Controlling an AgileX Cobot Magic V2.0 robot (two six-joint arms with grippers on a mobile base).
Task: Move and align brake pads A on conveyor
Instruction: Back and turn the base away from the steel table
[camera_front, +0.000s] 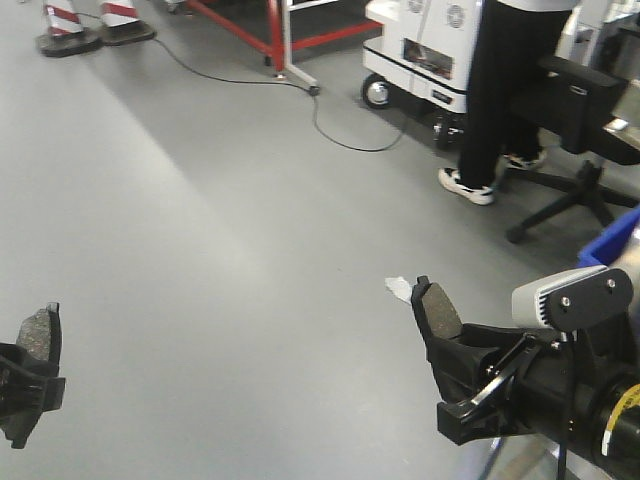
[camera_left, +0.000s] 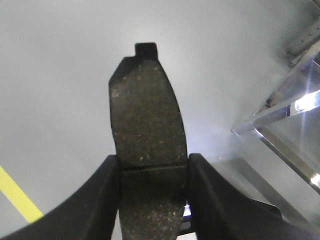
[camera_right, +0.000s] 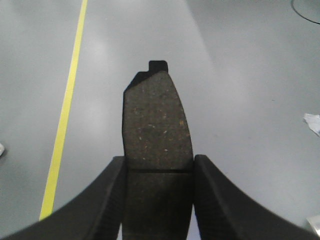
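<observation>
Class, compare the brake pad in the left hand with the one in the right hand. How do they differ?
The left pad has a pale scuff near its upper left edge; the right pad is evenly speckled. A shiny metal frame shows beside the left pad, none beside the right pad. Both are gripped at the centre groove, tab end outward, over grey floor.

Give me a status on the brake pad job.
Done: both pickups. In hand: left end effector grips the first brake pad, right end effector grips the second brake pad, both over grey floor. Left: no conveyor in view; placing and aligning remain.
</observation>
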